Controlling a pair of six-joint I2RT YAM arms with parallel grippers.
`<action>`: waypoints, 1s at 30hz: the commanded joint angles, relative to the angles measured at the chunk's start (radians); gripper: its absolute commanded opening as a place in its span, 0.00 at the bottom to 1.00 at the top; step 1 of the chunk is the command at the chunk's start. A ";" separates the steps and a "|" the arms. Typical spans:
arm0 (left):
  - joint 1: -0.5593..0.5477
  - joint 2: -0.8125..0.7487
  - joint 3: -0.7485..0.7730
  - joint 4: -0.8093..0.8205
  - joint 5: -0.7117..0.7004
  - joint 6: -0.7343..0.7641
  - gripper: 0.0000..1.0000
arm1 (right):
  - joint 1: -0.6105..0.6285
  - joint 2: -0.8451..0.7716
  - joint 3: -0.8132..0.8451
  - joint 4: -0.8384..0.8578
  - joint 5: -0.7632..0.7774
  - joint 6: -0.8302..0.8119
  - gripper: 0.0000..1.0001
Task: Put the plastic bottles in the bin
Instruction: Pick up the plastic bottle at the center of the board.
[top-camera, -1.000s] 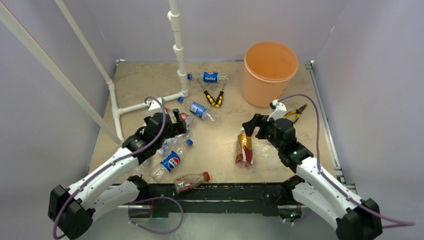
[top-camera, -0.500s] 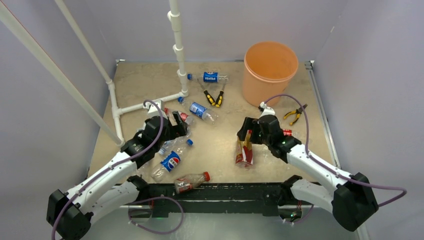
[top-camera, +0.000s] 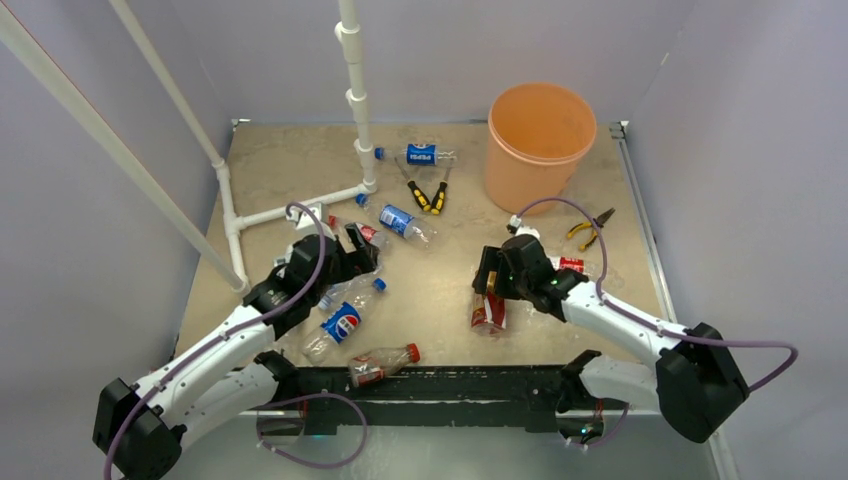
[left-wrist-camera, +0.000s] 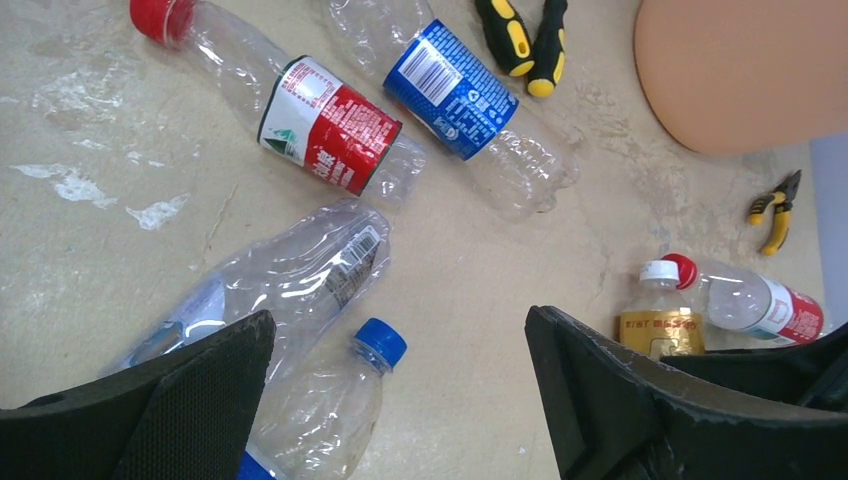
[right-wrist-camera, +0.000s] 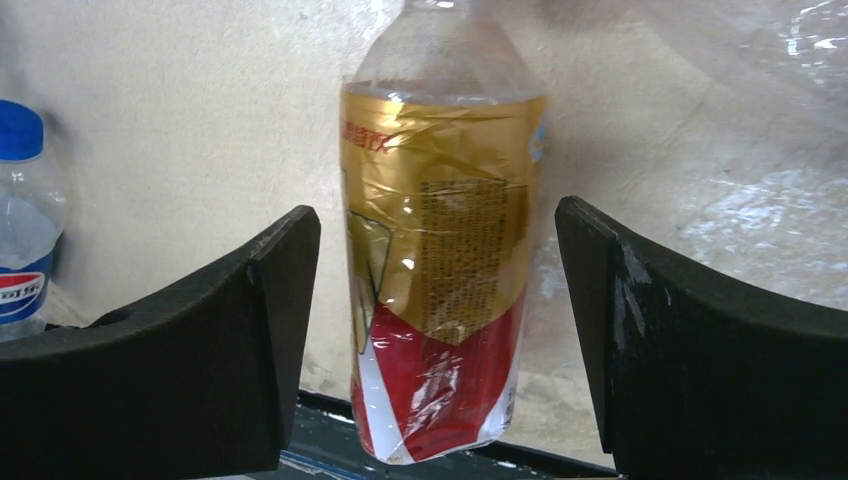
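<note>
Between the fingers of the right gripper, which stand wide apart, lies the red-gold labelled bottle; neither pad touches it, so nothing is held. The jaws straddle the bottle across its label, judged the broadest and firmest part to close on; the grasp looks ready but is not yet made.

At centre left of the overhead frame, the left gripper is likewise spread wide and carries nothing; it hangs above a cluster of bottles, with a blue-capped bottle directly beneath the gap and a crumpled clear bottle just beside it. This placement suggests it is selecting its own pick while the right arm works separately.

Further out, a red-labelled bottle and a blue-labelled bottle lie on the table toward the top of the left wrist frame; the yellow-and-black pliers beyond them are no part of the task.

The bin stands upright at the upper right of the overhead frame, well apart from both grippers; no bottle shows in its mouth, so the task is judged to be at an early stage.
</note>
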 joint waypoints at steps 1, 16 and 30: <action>-0.005 -0.006 -0.014 0.065 0.027 -0.024 0.96 | 0.041 0.015 0.008 0.046 0.002 0.032 0.86; -0.005 -0.053 -0.039 0.044 0.035 -0.035 0.93 | 0.072 0.031 -0.031 0.116 -0.008 0.039 0.69; -0.004 -0.116 0.036 0.128 0.090 0.032 0.94 | 0.076 -0.389 0.015 0.362 -0.257 -0.215 0.54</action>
